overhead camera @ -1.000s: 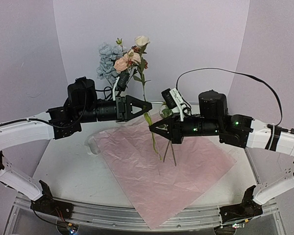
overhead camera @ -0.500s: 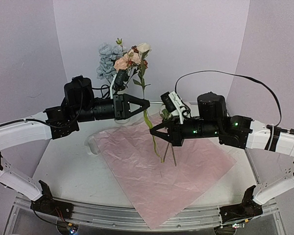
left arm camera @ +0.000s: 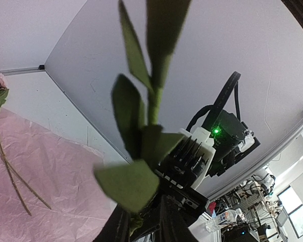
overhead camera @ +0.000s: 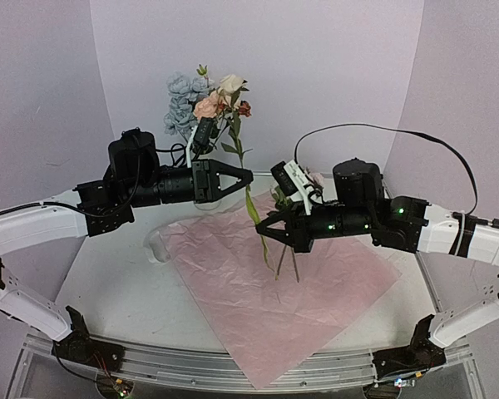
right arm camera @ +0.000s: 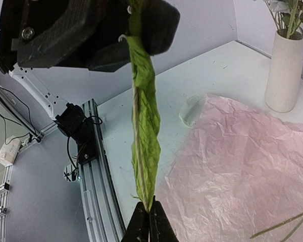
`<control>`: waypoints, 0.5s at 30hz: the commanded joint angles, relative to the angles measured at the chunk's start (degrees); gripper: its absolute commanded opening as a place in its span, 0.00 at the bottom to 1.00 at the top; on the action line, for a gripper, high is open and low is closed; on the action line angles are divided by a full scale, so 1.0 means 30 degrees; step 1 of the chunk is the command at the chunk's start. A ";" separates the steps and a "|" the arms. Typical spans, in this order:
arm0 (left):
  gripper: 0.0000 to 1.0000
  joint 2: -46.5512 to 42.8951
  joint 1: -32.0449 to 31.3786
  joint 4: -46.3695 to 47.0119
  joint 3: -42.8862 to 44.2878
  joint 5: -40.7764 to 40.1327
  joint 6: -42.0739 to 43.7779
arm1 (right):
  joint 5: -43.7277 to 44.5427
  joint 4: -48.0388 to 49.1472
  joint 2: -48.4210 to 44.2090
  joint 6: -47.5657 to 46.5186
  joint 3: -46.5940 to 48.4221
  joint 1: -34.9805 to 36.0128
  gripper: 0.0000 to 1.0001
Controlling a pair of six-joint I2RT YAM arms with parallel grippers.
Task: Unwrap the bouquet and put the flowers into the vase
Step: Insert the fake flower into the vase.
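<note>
Lilac walls wrap around a white bench (overhead camera: 116, 291), seen from above and behind two black-and-white robot arms. A large sheet of crinkled pink paper (overhead camera: 258, 316) lies spread flat across the middle of the bench; the bouquet is already unwrapped.

At the back, blue and pink flowers (overhead camera: 187, 108) rise behind the left arm, which hides their container in this view. Only the right wrist camera shows the off-white vase (right arm camera: 285, 70), upright on the bench near the paper's edge.

Between the arms, above the paper, a cream rose (overhead camera: 231, 83) on a long stem stands nearly upright in the air. The right pincer (overhead camera: 263, 229) is fully closed low on it. Its wrist camera shows the tips nipping the end of a long green leaf (right arm camera: 144, 126). The left pincer (overhead camera: 248, 177) sits higher on the same stem, its jaws standing narrow on either side; whether they actually pinch it cannot be told. The left wrist camera sees mostly blurred leaves close up, and its own dark fingers show at the bottom edge.

Two loose stems (overhead camera: 287, 264) lie on the paper under the right arm, their heads mostly hidden behind it. A small green light (overhead camera: 328, 223) glows on the right arm.
</note>
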 commanded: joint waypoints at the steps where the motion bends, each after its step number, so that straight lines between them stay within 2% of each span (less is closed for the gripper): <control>1: 0.17 -0.0689 -0.0040 0.0939 -0.0190 -0.0222 0.0389 | -0.0332 -0.0794 -0.0257 -0.1137 0.0705 0.0051 0.00; 9: 0.14 -0.0684 -0.0041 0.0939 -0.0264 -0.0144 0.0481 | -0.0008 -0.1624 -0.0329 -0.1827 0.1007 0.0046 0.00; 13: 0.02 -0.0620 -0.0040 0.0939 -0.0287 -0.0122 0.0498 | 0.0303 -0.1778 -0.0372 -0.1930 0.1066 0.0044 0.00; 15: 0.00 -0.0693 -0.0048 0.0932 -0.0378 -0.0278 0.0532 | 0.0650 -0.1839 -0.0488 -0.1977 0.1031 0.0038 0.01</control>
